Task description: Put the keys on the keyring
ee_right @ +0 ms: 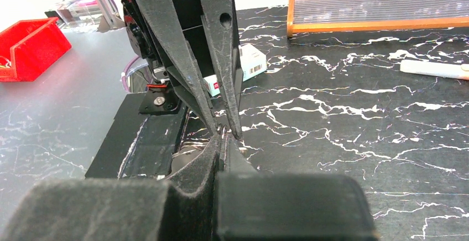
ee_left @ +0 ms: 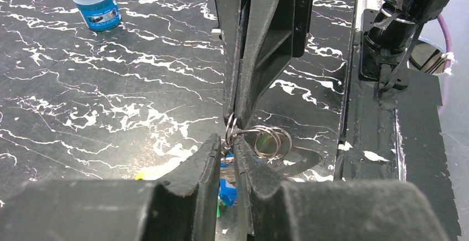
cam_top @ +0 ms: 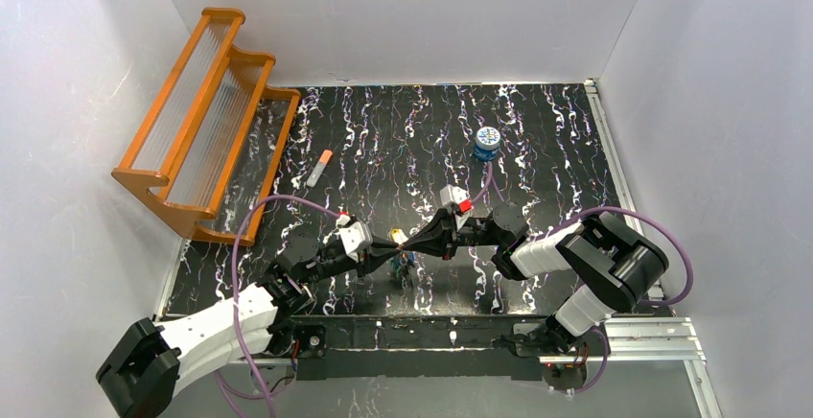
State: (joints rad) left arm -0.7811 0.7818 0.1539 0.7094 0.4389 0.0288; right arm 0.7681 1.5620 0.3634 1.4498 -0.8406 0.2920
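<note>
The left gripper (ee_left: 225, 145) is clamped down to a sliver of a gap, with the wire of the keyring (ee_left: 266, 141) nipped between its tips. The right gripper (ee_right: 221, 141) meets it tip to tip from the other side, its fingers pressed together on the same ring. So the keyring, a coil of thin silvery wire, is held between the two over the table (cam_top: 537, 188), out in front of the arm bases. The keys (ee_left: 226, 191) dangle under the left fingers. I can make out a blue head, a bit of green below it and a yellow one off to the side. Whether they are threaded on the ring I can't tell. Further out, a blue tin (cam_top: 487, 142) stands towards the back. A white tube (cam_top: 319, 168) lies left of centre, and an orange rack (cam_top: 206, 111) fills the back-left corner.
</note>
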